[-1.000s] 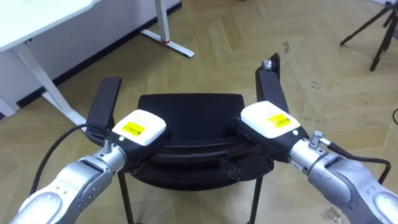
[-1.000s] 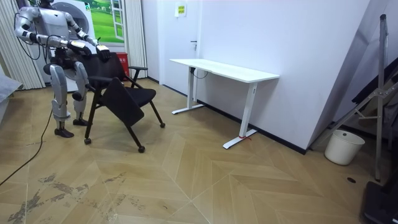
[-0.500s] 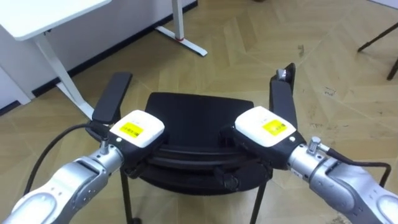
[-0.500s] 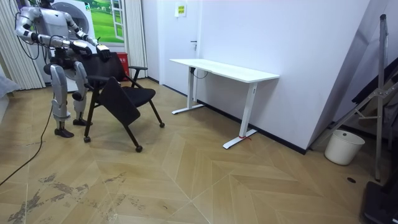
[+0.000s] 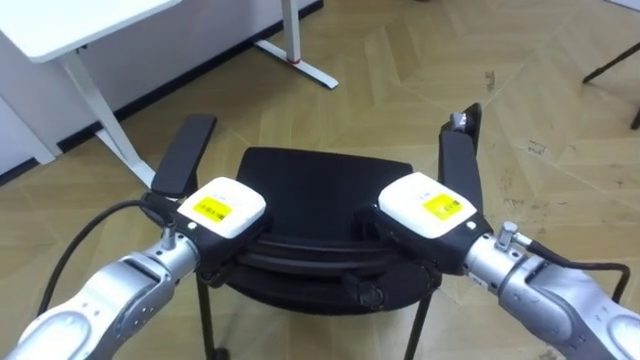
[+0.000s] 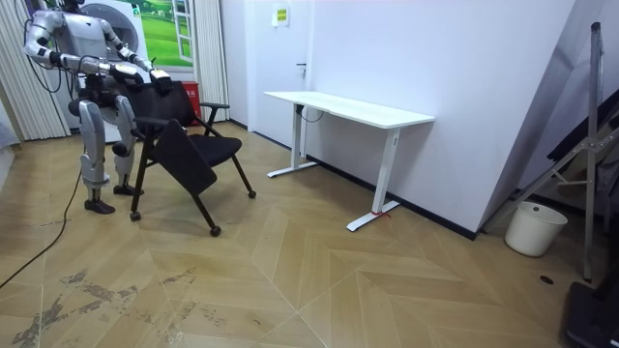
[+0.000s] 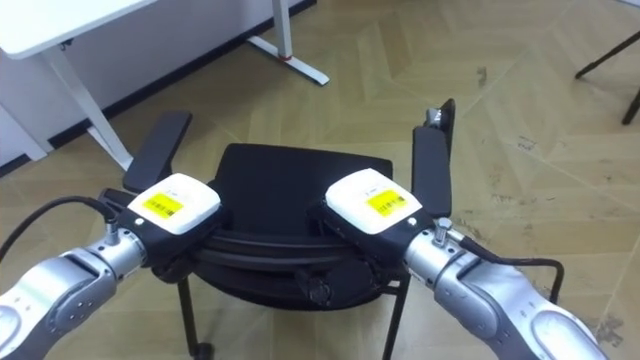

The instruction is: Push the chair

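Note:
A black chair point(image 5: 325, 180) with two padded armrests point(image 5: 185, 153) stands right before me, its seat pointing away. My left hand point(image 5: 220, 210) lies on the left end of the backrest's top edge point(image 5: 310, 245), fingers curled over it. My right hand point(image 5: 425, 210) holds the right end the same way. In the room view I stand upright behind the chair point(image 6: 189, 155) at the room view's left, both arms stretched forward to it.
A white desk point(image 5: 80, 25) on white legs stands ahead to the left, its foot point(image 5: 300, 60) reaching onto the wooden floor beyond the chair. A dark tripod leg point(image 5: 610, 65) shows at the far right. A white bin point(image 6: 534, 228) stands by the wall.
The chair has shifted a little along the floor, with both hands staying on its backrest. The eye view has moved slightly, and the desk now sits further right in it.

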`<state>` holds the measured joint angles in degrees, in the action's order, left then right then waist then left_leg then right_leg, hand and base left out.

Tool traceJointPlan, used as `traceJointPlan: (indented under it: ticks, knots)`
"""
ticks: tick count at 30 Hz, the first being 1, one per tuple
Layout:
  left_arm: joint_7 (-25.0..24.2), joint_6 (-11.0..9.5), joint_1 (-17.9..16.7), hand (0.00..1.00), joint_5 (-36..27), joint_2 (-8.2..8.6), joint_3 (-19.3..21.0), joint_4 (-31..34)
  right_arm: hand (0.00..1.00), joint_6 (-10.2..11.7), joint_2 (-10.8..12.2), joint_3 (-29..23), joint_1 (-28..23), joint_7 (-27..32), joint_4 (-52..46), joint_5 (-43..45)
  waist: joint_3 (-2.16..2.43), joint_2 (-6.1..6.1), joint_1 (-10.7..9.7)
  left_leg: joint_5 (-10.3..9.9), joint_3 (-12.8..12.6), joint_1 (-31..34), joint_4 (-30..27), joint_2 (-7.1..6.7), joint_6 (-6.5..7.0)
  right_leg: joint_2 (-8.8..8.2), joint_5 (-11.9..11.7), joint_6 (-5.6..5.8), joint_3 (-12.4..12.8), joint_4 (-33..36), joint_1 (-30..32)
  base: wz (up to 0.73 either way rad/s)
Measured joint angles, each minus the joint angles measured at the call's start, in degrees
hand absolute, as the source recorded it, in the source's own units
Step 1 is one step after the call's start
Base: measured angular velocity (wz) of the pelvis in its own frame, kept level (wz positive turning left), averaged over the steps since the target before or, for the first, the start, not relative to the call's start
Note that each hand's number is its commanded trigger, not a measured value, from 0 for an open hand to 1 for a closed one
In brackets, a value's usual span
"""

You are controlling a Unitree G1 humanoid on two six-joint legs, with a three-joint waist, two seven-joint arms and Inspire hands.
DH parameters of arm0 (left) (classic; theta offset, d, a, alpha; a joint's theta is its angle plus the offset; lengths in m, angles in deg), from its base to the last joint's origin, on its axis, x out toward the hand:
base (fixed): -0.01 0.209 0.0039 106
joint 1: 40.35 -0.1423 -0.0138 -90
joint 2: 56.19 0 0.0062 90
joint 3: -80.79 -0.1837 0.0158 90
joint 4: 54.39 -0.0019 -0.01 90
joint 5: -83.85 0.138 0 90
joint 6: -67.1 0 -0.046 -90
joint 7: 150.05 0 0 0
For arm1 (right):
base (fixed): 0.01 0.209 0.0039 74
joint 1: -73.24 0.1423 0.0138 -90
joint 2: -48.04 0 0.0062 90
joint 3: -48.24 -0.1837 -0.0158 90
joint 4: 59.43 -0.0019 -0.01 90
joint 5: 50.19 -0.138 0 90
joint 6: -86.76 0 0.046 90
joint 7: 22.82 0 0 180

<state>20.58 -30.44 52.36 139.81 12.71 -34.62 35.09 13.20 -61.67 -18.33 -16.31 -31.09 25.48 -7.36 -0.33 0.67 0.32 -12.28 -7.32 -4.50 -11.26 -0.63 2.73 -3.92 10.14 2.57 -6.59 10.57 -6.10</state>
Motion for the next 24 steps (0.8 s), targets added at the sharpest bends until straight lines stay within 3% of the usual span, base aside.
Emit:
traceJointPlan:
  ticks: [16,20,24]
  knots:
    - [0.02,0.67,-0.48,1.0,1.14,0.12,-0.14,0.07,1.0,-0.03,1.15,0.02,0.15,0.04,1.02,0.26,0.0,-0.22,-0.11,-0.15,-0.45,-0.27,-0.62,0.33,-0.1,0.21,0.0,0.0,-0.28,-0.71,-0.4,0.0]
    - [0.16,1.28,-0.59,1.0,1.62,0.38,-0.27,-0.1,1.0,0.45,2.22,0.02,0.18,1.14,2.5,0.75,-0.24,-0.09,-0.23,-1.23,-0.59,-0.04,-2.55,1.13,-0.34,0.64,0.17,-0.05,-1.36,0.36,-0.55,-0.01]
    - [0.17,1.04,-1.06,1.0,1.57,0.46,0.03,-0.15,1.0,1.48,2.63,0.0,0.32,2.22,3.84,0.79,-0.4,0.08,0.0,-2.47,-1.67,-0.04,-4.76,1.81,-0.51,0.67,1.95,-0.53,-1.64,4.31,0.74,-0.1]
